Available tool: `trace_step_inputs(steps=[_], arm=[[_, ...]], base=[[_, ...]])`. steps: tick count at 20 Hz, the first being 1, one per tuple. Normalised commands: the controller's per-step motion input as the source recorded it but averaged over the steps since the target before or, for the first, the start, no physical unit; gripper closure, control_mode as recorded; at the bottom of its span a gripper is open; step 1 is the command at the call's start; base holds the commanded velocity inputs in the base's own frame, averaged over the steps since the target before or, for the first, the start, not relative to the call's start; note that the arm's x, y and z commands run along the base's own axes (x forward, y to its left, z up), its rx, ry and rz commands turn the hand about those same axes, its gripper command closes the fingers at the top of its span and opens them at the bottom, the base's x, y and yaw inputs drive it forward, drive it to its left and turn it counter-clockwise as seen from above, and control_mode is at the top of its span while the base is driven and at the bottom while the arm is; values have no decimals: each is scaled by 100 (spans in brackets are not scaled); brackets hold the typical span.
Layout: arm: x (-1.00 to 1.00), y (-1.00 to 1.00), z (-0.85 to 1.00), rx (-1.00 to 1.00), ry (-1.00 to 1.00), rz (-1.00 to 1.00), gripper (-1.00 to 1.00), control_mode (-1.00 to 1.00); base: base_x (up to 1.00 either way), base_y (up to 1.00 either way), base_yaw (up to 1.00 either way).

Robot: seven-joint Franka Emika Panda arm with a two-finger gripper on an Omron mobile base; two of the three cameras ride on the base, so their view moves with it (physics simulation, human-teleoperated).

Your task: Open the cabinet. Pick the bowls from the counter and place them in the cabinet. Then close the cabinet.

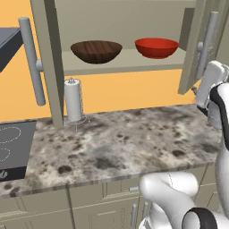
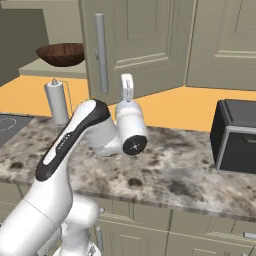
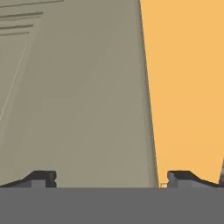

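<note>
Bowls shelved; doors left to close.
I am holding my fingers [image 3: 107, 179] wide and empty at the right door [image 2: 135, 45]; brown bowl [image 1: 96, 51] and red bowl [image 1: 156, 47] are sitting in the cabinet [image 1: 125, 60].

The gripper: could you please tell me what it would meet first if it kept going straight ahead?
Probably the cabinet's open right door: the gripper, jaws open, faces its panel near the edge; depth is unclear.

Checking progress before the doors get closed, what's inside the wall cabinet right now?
On the cabinet's shelf sit the brown wooden bowl and the red bowl, apart. The space behind the right door is hidden.
</note>
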Motion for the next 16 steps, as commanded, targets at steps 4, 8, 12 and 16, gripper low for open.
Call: trace_step_inputs(steps=[4, 8, 12, 16], arm=[[55, 58, -9, -7, 14, -38, -100, -100], [79, 15, 0, -4, 19, -31, -100, -100], [73, 0, 1, 0, 19, -20, -100, -100], [67, 0, 0, 0, 17, -9, -100, -100]], base=[[0, 0, 0], [0, 0, 0], [0, 0, 0], [0, 0, 0]])
